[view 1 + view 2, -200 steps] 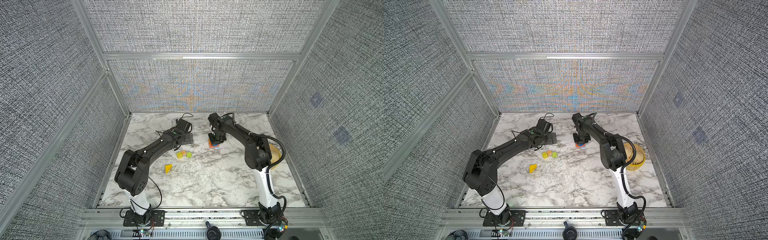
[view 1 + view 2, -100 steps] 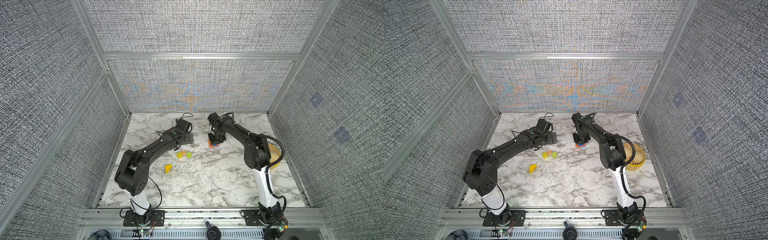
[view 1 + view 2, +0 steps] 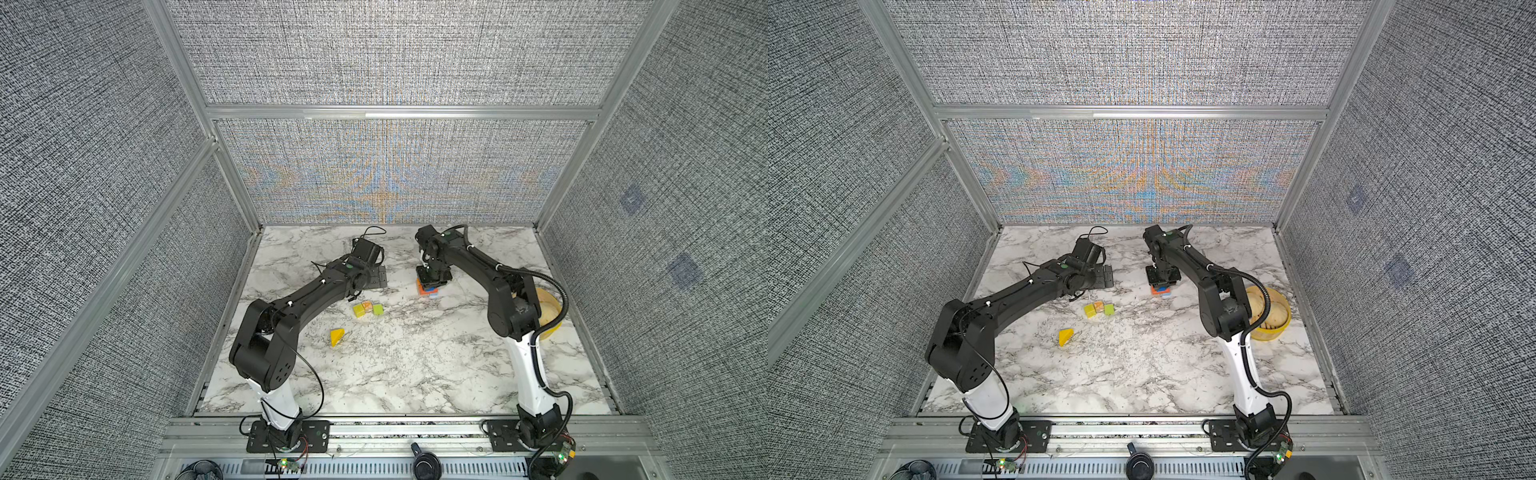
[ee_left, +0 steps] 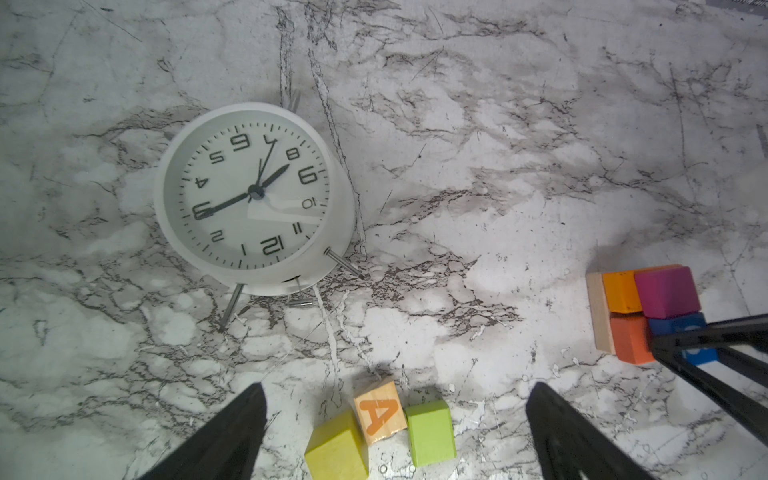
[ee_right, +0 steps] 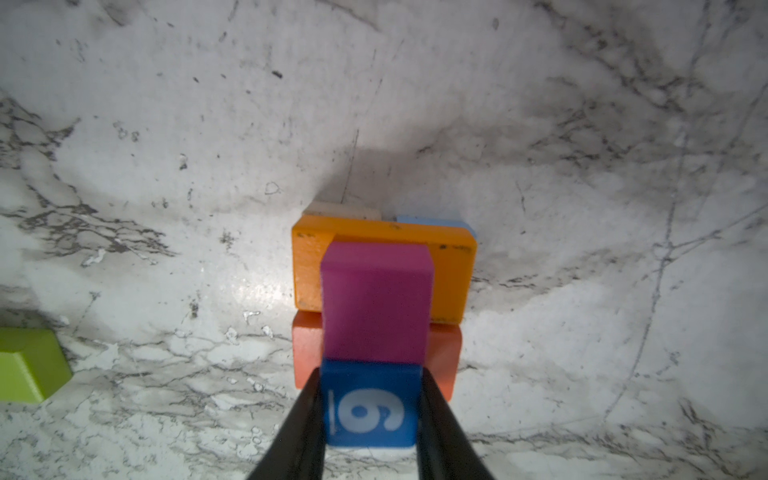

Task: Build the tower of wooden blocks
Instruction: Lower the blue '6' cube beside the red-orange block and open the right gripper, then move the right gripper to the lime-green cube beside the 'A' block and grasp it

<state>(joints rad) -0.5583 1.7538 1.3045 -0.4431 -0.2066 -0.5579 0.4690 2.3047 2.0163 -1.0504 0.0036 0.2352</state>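
Right arm (image 3: 478, 266) reaches out from its base to the far part of the marble table (image 3: 415, 365), with the wrist bent down over the tower (image 3: 427, 289). Right gripper (image 5: 372, 374) pinches the blue "9" cube (image 5: 370, 409), one black finger flush against each side face. The cube is at the tower's top level, butted against the magenta block (image 5: 376, 299). Both are above the orange slab (image 5: 307, 270) and the red-orange slab (image 5: 444, 353), which lie side by side. Under those, only edges of a tan slab (image 5: 345, 210) and a light blue slab (image 5: 432, 222) show. Cannot tell whether the cube rests on the red-orange slab or hangs just above it, as the cube itself hides the contact. Left arm (image 3: 316, 291) stretches low, left of the tower in both top views. Left gripper (image 4: 395, 390) has its jaws spread wide and holds nothing. Three loose cubes show between its fingers, apart from them: yellow cube (image 4: 336, 451), tan "A" cube (image 4: 380, 411) and green cube (image 4: 430, 432), packed in a row near the tower, to its left. Yellow wedge (image 3: 337, 335) lies farther from the tower on that same side. White alarm clock (image 4: 253, 195) shows in the left wrist view only; in the top views the left arm covers it. Yellow bowl (image 3: 1273, 316) stands right of the tower, partly behind the right arm, and its contents are hard to make out.
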